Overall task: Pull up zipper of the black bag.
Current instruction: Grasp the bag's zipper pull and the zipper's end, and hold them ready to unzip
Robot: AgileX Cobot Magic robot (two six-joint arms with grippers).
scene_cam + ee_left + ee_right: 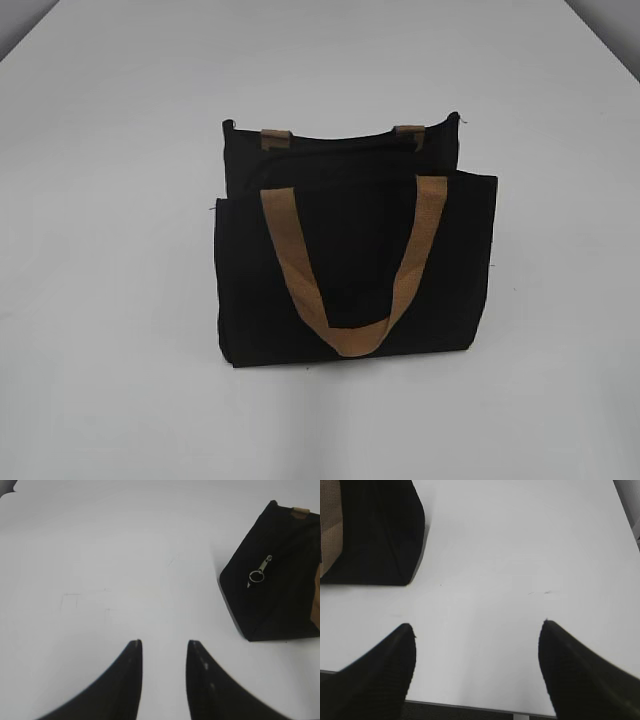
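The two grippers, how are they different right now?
The left gripper has its fingers fairly close together, with a narrow gap; the right gripper is spread wide. The left gripper looks toward the bag side with the silvery zipper pull; the right gripper sees only a plain black corner and a bit of tan strap. Both are black, hold nothing, and sit above the white table, apart from the bag.

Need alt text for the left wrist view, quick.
A black bag sits at the right edge on a white table, a silvery zipper pull with ring hanging on its side. The left claw hangs open over bare table, holding nothing.
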